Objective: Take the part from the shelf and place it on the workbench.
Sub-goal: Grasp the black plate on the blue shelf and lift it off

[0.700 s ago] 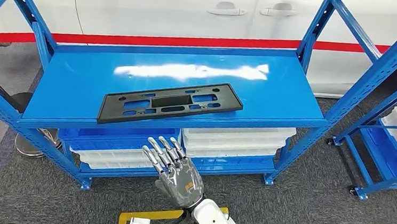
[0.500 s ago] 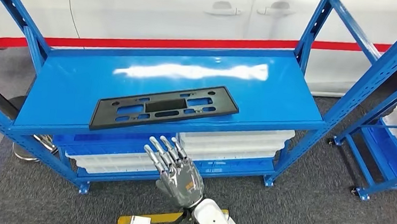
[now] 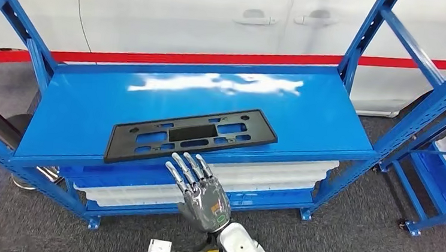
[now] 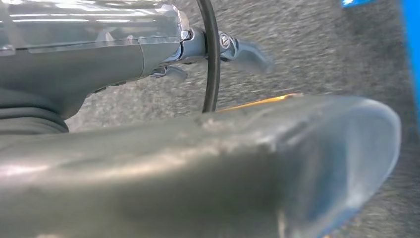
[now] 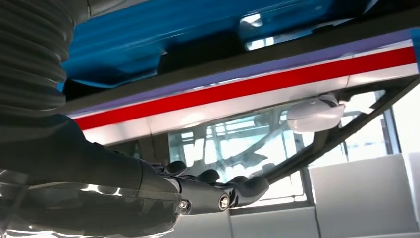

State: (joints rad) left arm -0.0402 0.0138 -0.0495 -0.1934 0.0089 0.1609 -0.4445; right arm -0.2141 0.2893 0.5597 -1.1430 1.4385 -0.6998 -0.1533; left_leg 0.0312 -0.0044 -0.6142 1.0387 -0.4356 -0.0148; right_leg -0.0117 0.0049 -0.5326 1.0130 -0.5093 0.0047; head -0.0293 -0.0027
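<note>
Part [image 3: 191, 135]: black, flat, slotted plate lying on top deck of blue shelf [image 3: 330, 113], front-left part jutting past deck's front edge, slightly skewed to that edge, long side across. Untouched, nothing on it. Just below and in front of part, right robot hand [image 3: 200, 191]: raised, back toward camera, fingers straight and apart, holding nothing, fingertips short of deck's front lip. Left robot hand [image 4: 198, 47]: low, over grey carpet, fingers blurred, seemingly extended, nothing held. Beneath part's deck, white trays [image 3: 277, 169] stacked on lower level; behind shelf, white car with red stripe [image 3: 214, 58].

Risks, judged from here: thin plate lying mostly on slick deck, so little for fingers to get under except where front-left part juts past front edge; likely to skid backward if pushed instead of pinched. Rising fingers apt to catch front lip. One-handed grasp off centre prone to tipping long plate and dropping it.
</note>
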